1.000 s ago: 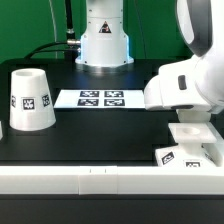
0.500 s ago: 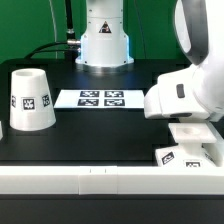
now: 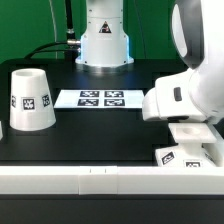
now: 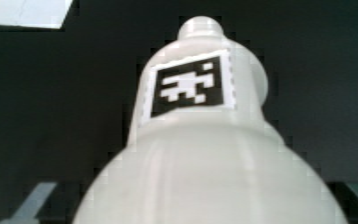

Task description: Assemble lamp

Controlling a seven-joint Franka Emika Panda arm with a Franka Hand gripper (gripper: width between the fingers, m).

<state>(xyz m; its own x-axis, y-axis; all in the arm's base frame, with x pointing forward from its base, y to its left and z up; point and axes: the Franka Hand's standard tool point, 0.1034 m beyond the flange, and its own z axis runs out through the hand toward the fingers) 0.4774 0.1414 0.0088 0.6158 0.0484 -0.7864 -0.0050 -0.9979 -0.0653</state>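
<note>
Moved: the arm (image 3: 186,92) is seen shifted very slightly toward the exterior view's left compared with a second ago; nothing else on the desk (image 3: 100,135) has changed place.
End effector: the end effector (image 4: 194,205) is opened wide, with one grey finger (image 4: 34,200) seen on each side of the bulb's broad body. Contact is not shown, so it cannot be told whether the bulb is clamped.
Bulb: the bulb (image 4: 194,150) fills the wrist view, its narrow end pointed away from the camera and its tag (image 4: 194,85) turned toward it. In the exterior view it cannot be picked out below the arm.
Base: the base (image 3: 188,155) lies flat at the desk's front corner on the exterior view's right, directly under the arm.
Shade: the shade (image 3: 30,98) stands upright, wide end down, by the desk's edge at the exterior view's left, well apart from the base.
Marker board: the marker board (image 3: 100,98) lies flat toward the desk's back edge.
Step judged: the bulb is probably being taken out of the base.
Risk: if the bulb is tilted, it could be jammed.
Risk: if it is released too soon, it could topple and roll off the front edge.
</note>
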